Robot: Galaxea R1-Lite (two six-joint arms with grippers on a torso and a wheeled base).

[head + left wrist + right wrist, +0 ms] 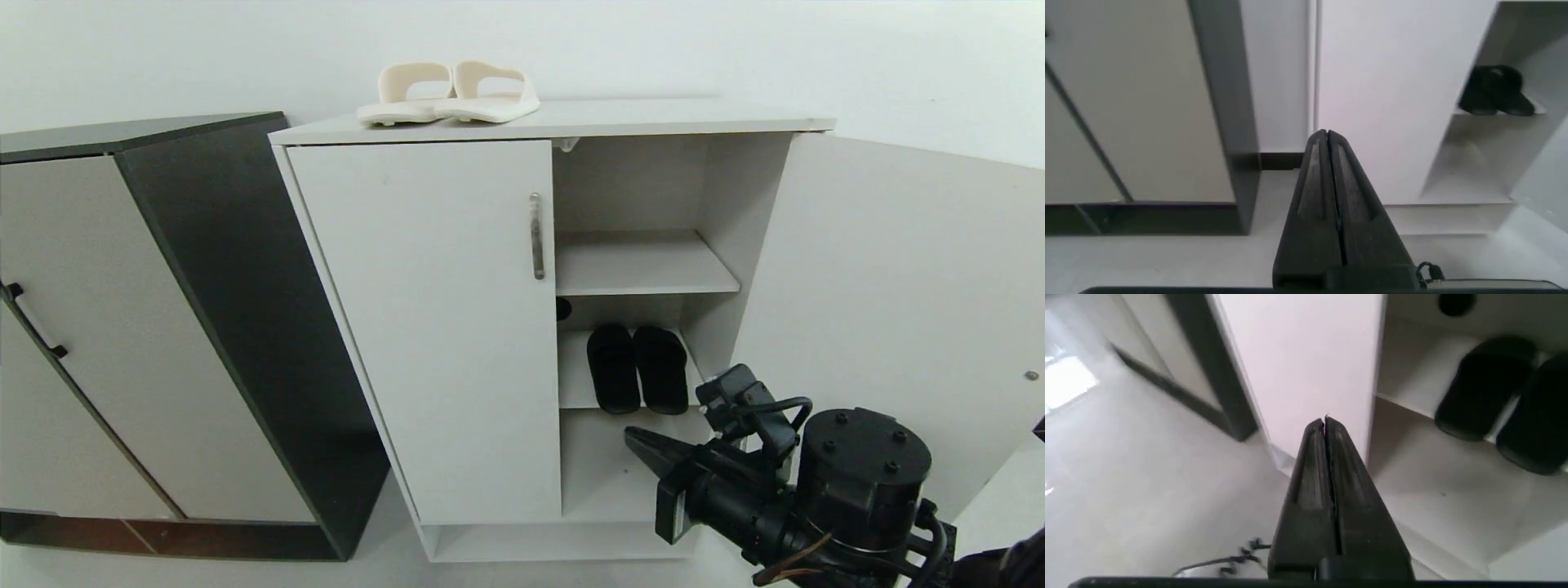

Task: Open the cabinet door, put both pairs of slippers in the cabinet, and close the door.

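The cabinet [653, 118] is faced in smooth, matt white laminate board, and a brushed metal handle [536, 237] is fixed to its closed door [424, 327]. The cream slippers [449, 94] on top of the cabinet are moulded in smooth, matt foam. The black slippers [637, 367] inside it are seen as matt and rubbery.

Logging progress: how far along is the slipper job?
Done: the white cabinet's right door stands open, and the black pair of slippers lies on its middle shelf. In hand: nothing; the right tool, shut, sits low before the opening. Left: the cream pair of slippers on the cabinet top, then closing the door.
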